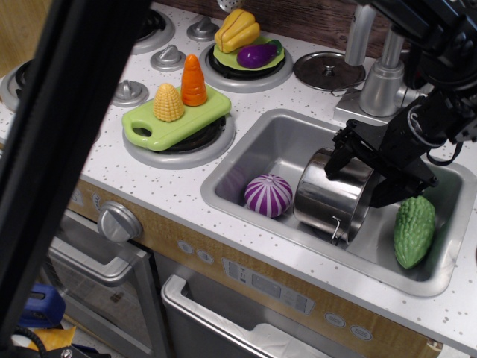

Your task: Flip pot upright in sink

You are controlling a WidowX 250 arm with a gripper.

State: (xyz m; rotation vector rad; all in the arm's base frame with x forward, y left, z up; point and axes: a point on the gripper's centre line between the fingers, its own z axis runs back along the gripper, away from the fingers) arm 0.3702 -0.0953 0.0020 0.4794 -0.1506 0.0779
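The shiny steel pot (328,201) lies on its side in the middle of the grey sink (268,142), with its wire handle at the lower front. My black gripper (364,179) hangs over the pot's right end. Its jaws are spread, one fingertip (339,159) at the pot's upper rim and the other fingertip (386,195) just right of the pot. It looks open and does not clamp the pot.
A purple striped ball (268,195) lies left of the pot and a green bitter gourd (415,230) lies right of it. The faucet (384,71) and a flat lid (329,70) stand behind the sink. A green board with corn and carrot (175,113) sits to the left. A dark bar (67,149) blocks the left foreground.
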